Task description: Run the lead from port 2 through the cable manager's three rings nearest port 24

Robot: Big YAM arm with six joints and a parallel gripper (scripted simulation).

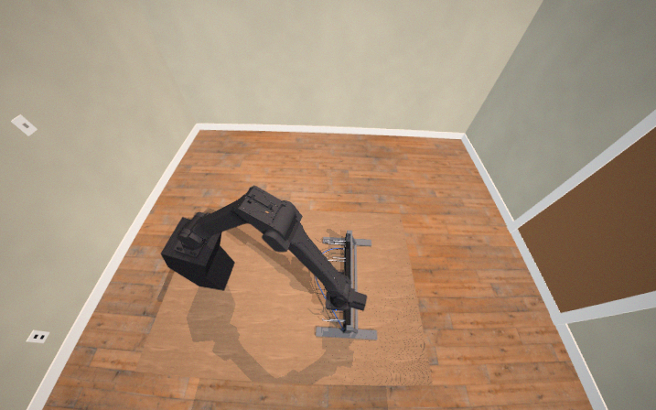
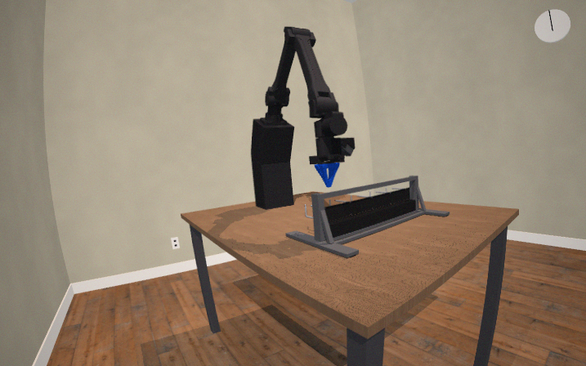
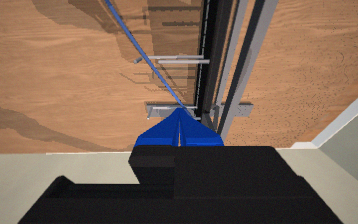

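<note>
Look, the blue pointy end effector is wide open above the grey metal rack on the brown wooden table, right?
Not quite. The blue pointy end effector is shut, not wide open: the exterior view shows its two fingers pressed together into one tip, with nothing seen between them. The rest is right: it hangs above the grey metal rack on the brown wooden table.

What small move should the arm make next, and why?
Probably open the fingers before going down. The gripper hangs shut well above the rack, with nothing between its fingers, while the blue lead lies lower, beside the rack, so no grasp is possible as it stands.
</note>
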